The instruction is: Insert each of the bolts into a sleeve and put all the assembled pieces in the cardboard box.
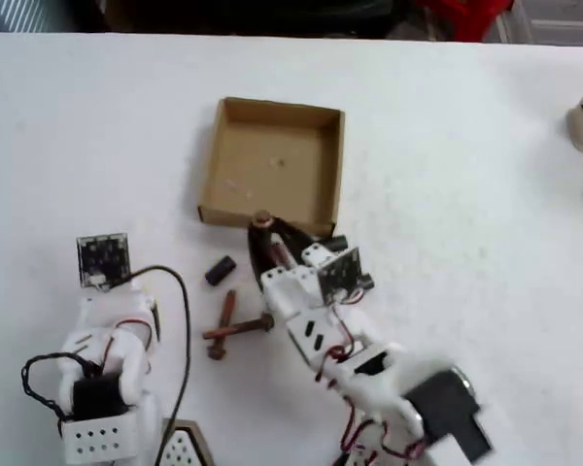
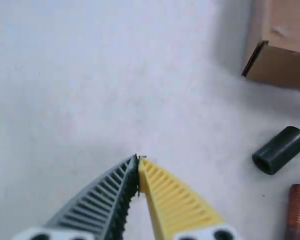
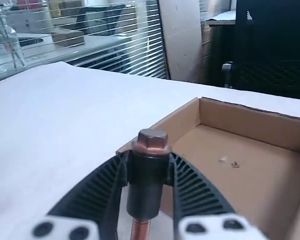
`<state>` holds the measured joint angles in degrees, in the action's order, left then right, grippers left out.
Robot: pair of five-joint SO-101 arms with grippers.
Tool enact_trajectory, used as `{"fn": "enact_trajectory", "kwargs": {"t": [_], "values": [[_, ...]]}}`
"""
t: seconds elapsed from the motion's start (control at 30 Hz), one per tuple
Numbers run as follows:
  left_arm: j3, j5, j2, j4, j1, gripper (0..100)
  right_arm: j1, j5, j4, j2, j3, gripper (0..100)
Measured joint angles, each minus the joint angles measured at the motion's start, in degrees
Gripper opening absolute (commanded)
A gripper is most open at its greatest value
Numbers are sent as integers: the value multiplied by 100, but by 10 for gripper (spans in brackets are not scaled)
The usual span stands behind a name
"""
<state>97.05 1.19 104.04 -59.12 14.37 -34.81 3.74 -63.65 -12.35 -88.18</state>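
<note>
Pincer on right arm (image 3: pixel 148 161) clamping black sleeve (image 3: pixel 146 187) with bolt (image 3: pixel 151 141) through it, hovering before cardboard box (image 3: pixel 250 114) wall; bolt's tip cut off at edge. Pincer on left arm (image 2: pixel 138 161) resting closed, empty, above table (image 2: pixel 65 75). Spare sleeve (image 1: pixel 220 270), two bolts (image 1: pixel 238 330) lying between arms.

Showing matt brown cardboard on the box (image 1: pixel 233 216), glinting coppery metal on the bolt (image 3: pixel 151 141), smooth matt black on the sleeve (image 3: pixel 145 186), ribbed plastic on the right claw (image 3: pixel 148 159).
</note>
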Motion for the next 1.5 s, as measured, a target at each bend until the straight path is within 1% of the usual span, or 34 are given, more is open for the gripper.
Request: {"fn": "enact_trajectory", "kwargs": {"t": [0.2,0.37,0.53,0.6,0.67,0.8,0.93,1.03,1.3,1.5], "values": [[0,-62,0,0,0,23,545,0,1881,-1705,0,16],[0,-62,0,0,0,23,774,0,4149,-2910,281,16],[0,-62,0,0,0,23,818,0,6637,-3288,1292,17],[0,-62,0,0,0,23,818,0,7305,-3288,1714,17],[0,-62,0,0,0,23,818,0,7657,-3209,2110,17],[0,-62,0,0,0,23,1020,0,7851,-2602,2980,17],[0,-62,0,0,0,23,1257,0,7965,-1679,4053,18],[0,-62,0,0,0,23,1398,0,8431,-774,5020,18],[0,-62,0,0,0,23,1670,18,10242,1978,8123,18],[0,-62,0,0,0,23,1873,18,11042,3604,9881,18]]}}
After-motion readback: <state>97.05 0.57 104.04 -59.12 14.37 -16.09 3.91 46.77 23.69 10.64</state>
